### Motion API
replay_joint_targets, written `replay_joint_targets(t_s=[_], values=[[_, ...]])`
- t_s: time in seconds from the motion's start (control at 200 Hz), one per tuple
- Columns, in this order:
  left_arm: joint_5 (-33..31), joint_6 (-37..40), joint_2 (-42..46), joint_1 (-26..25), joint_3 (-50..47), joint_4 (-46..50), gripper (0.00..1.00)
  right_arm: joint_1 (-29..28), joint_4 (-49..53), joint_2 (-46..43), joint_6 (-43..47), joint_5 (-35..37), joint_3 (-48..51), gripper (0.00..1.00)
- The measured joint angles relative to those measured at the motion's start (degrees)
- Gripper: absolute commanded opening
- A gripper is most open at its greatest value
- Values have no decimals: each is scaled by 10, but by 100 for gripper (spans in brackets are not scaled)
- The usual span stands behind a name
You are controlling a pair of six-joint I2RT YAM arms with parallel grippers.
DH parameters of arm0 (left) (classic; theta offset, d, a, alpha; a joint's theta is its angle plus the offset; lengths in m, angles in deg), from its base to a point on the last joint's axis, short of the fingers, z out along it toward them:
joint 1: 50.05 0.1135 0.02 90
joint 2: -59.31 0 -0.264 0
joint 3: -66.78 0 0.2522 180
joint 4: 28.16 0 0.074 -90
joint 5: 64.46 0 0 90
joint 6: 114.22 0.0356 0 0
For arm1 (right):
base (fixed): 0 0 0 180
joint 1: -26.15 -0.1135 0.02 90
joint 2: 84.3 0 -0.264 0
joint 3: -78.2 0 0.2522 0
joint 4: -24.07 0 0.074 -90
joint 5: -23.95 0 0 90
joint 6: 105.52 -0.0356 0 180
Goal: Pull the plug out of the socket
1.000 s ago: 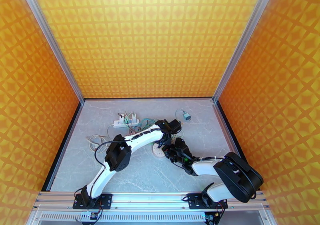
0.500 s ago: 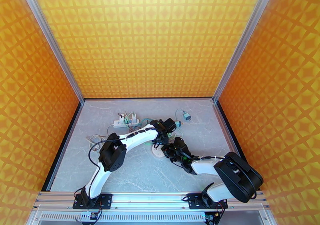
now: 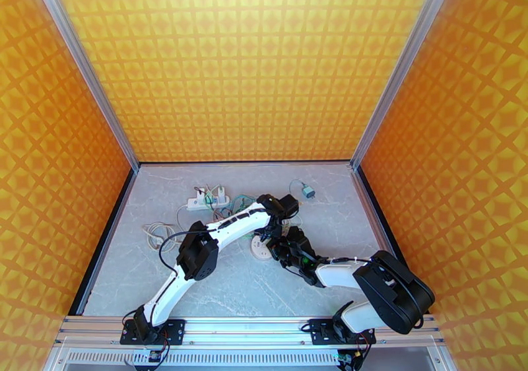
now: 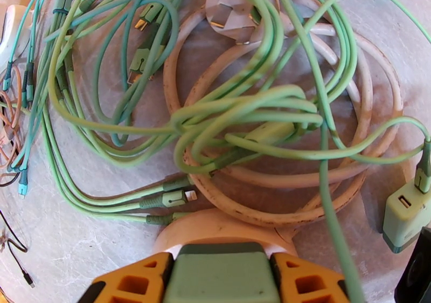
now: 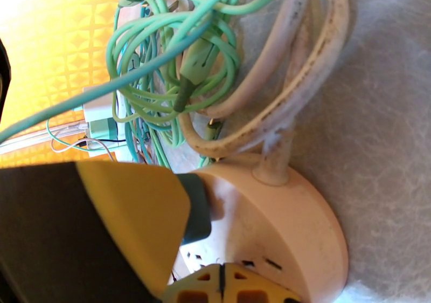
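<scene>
Grey marble table (image 3: 218, 286), orange patterned walls (image 3: 251, 62). Left gripper (image 4: 221, 278) clamps the plug (image 4: 221, 261); right gripper (image 5: 222, 285), closed, rests on the socket (image 5: 301, 228).

3 orange diamond-patterned walls (image 3: 244, 62), 2 aluminium corner posts (image 3: 84, 72), grey marbled tabletop (image 3: 224, 286), bright warm light.

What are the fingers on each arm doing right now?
Left fingers: closed on the plug.
Right fingers: closed, holding nothing.
</scene>
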State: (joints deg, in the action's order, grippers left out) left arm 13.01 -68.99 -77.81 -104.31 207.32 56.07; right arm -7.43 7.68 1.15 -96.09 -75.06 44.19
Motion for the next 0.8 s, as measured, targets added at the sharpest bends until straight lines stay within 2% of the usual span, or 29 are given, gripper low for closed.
replay_joint_targets(t_s=[0.235, 0.445, 0.55, 0.8], values=[[38, -17, 66, 17, -114, -87, 7, -1, 19, -1, 14, 0, -8, 0], [49, -19, 73, 21, -126, -95, 6, -3, 30, -3, 18, 0, -12, 0], [42, -15, 62, 17, -104, -77, 6, -3, 31, -3, 18, 0, -12, 0], [5, 4, -12, 2, 26, 25, 4, 0, 22, -3, 4, -2, -7, 0]])
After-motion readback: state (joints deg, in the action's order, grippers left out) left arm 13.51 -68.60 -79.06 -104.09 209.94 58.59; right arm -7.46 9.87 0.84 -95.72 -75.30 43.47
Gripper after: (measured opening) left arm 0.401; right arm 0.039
